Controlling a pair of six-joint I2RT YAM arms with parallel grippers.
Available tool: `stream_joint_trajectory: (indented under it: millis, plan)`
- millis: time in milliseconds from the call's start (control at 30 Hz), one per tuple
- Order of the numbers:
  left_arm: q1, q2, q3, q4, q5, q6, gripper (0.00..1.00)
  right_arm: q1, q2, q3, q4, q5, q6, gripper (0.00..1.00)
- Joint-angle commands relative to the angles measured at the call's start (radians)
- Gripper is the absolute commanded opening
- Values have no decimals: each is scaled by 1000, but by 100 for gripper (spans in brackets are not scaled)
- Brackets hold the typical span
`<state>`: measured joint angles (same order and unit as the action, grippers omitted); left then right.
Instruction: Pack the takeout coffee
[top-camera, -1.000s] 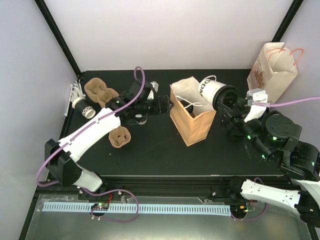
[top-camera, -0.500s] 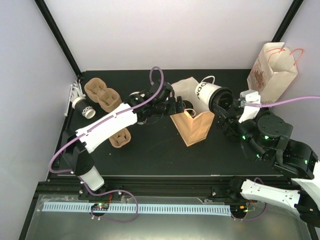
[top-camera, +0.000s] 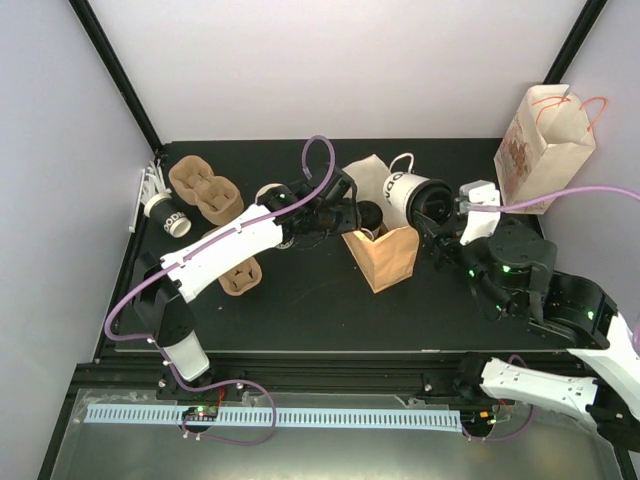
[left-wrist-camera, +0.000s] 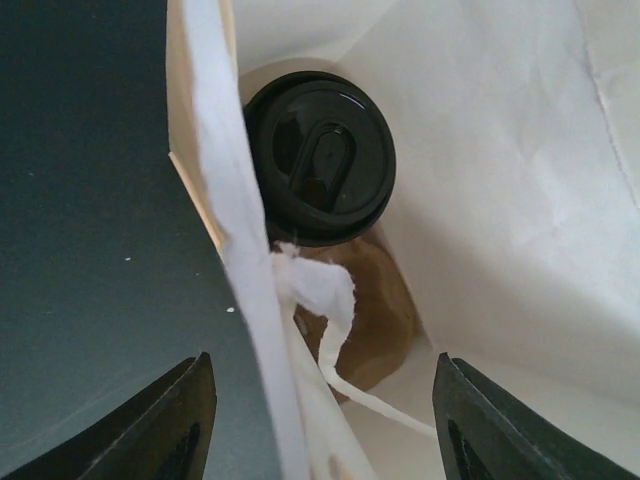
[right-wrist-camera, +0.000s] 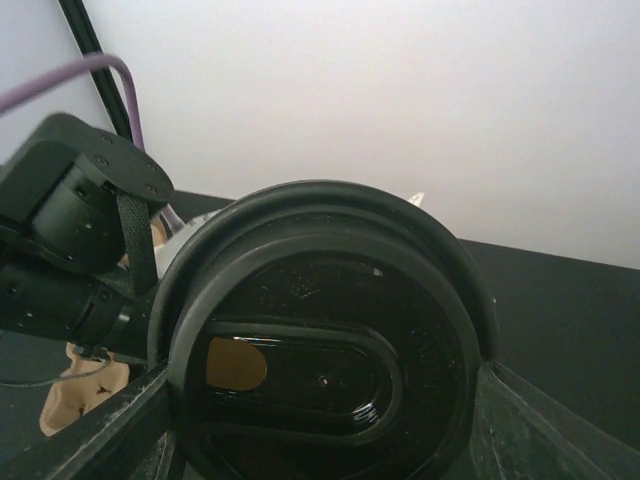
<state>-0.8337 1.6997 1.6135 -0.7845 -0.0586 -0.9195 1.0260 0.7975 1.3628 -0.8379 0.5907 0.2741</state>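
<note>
A brown paper bag (top-camera: 383, 256) stands open mid-table. In the left wrist view one white coffee cup with a black lid (left-wrist-camera: 320, 155) stands inside it on a brown carrier (left-wrist-camera: 375, 325). My left gripper (top-camera: 343, 214) is open just above the bag's left rim (left-wrist-camera: 205, 120); the rim and a white handle (left-wrist-camera: 318, 300) lie between its fingers (left-wrist-camera: 185, 420). My right gripper (top-camera: 447, 212) is shut on a second cup (top-camera: 408, 191), tilted on its side over the bag's right edge. Its lid (right-wrist-camera: 320, 345) fills the right wrist view. A third cup (top-camera: 167, 215) lies at the far left.
Two brown pulp carriers sit at the left, one at the back (top-camera: 205, 190) and one nearer (top-camera: 240, 272). A printed paper bag (top-camera: 545, 140) stands at the back right corner. A white rack (top-camera: 148, 185) is at the left table edge.
My left arm swung a little to the right, at the bag's left rim. My right gripper carried its cup left, closer over the bag. The bag's mouth has shifted slightly.
</note>
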Motion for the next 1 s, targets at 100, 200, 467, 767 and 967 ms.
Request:
stream_joint_trajectory:
  millis: [100, 200, 467, 767, 967]
  plan:
    - [-9, -41, 25, -83, -44, 17, 54, -1, 79, 46, -85, -30, 70, 56]
    - [-10, -57, 24, -96, -44, 33, 44, 0, 110, 47, -106, -105, 94, 55]
    - [-10, -99, 16, -136, -39, 88, 11, 0, 171, 94, -185, -200, 122, 55]
    - [-10, -150, 4, -204, 22, 188, 2, 0, 164, 199, -228, -272, 62, 55]
    - [-10, -218, -52, -180, 135, 295, 1, -1, 182, 307, -254, -336, 28, 55]
